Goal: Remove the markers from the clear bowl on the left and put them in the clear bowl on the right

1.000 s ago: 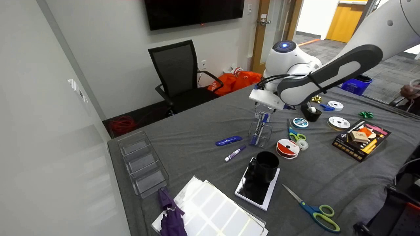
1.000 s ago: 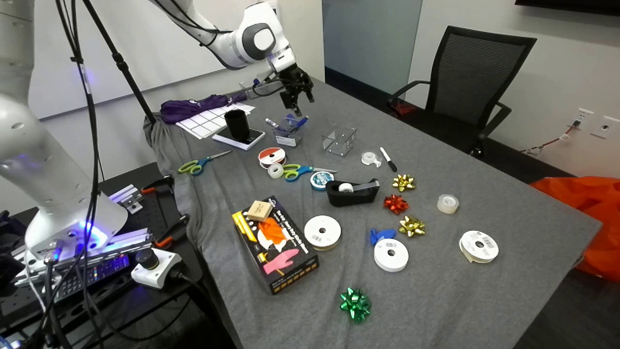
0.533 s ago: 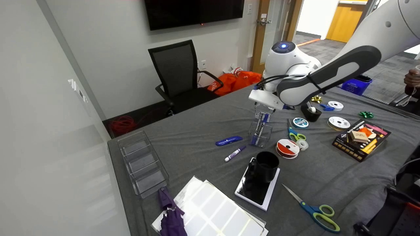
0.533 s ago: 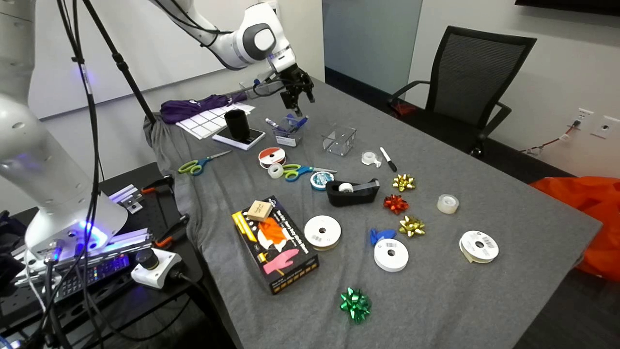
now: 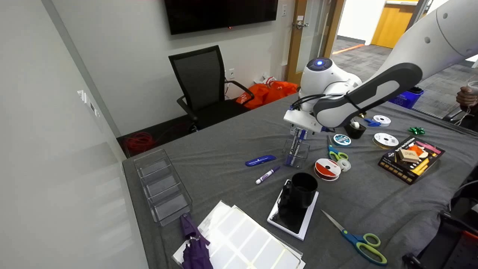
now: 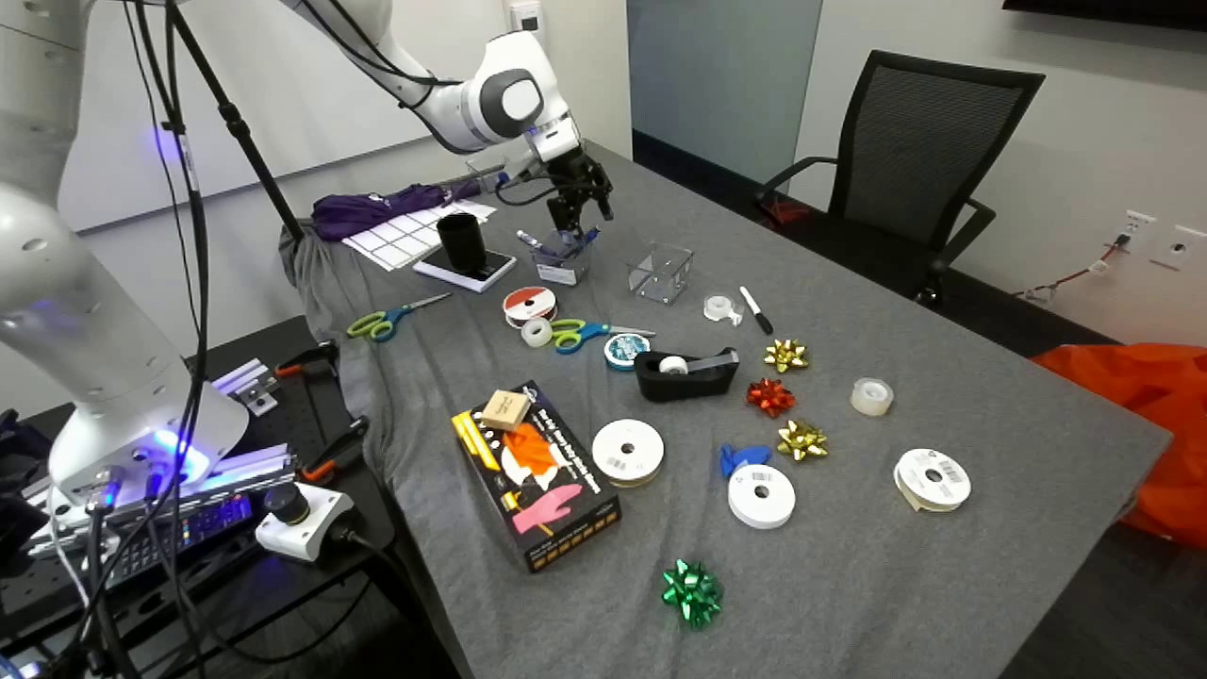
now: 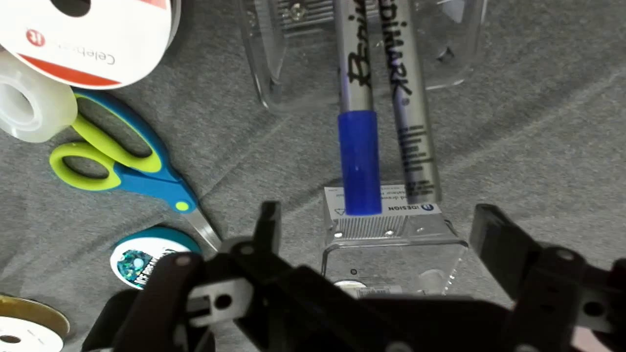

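Note:
Two markers, grey-white with blue ends, lean together in a clear bowl. In the wrist view the blue-capped marker [image 7: 361,156] and the second marker [image 7: 415,142] stick out over the rim of their clear bowl [image 7: 262,73]. The markers [image 5: 297,144] and their bowl [image 6: 563,273] also show in the exterior views. The other clear bowl [image 6: 662,273] holds no markers; in the wrist view this bowl [image 7: 396,243] lies below, between the fingers. My gripper [image 7: 379,212] is open and empty, its fingertips spread either side of the marker ends. In an exterior view the gripper [image 6: 583,222] is just above the markers' bowl.
Around the bowls lie a purple marker [image 5: 267,175], a blue case-like object [image 5: 260,160], a red-and-white spool [image 5: 327,169], green-handled scissors [image 7: 132,156] and a black mug [image 5: 303,189] on a tablet. A tape dispenser [image 6: 686,377] and a glove box [image 6: 535,471] stand nearer the robot base.
The arm and gripper have come down toward the markers' bowl, mostly in the last half second. The markers and bowls have not moved.

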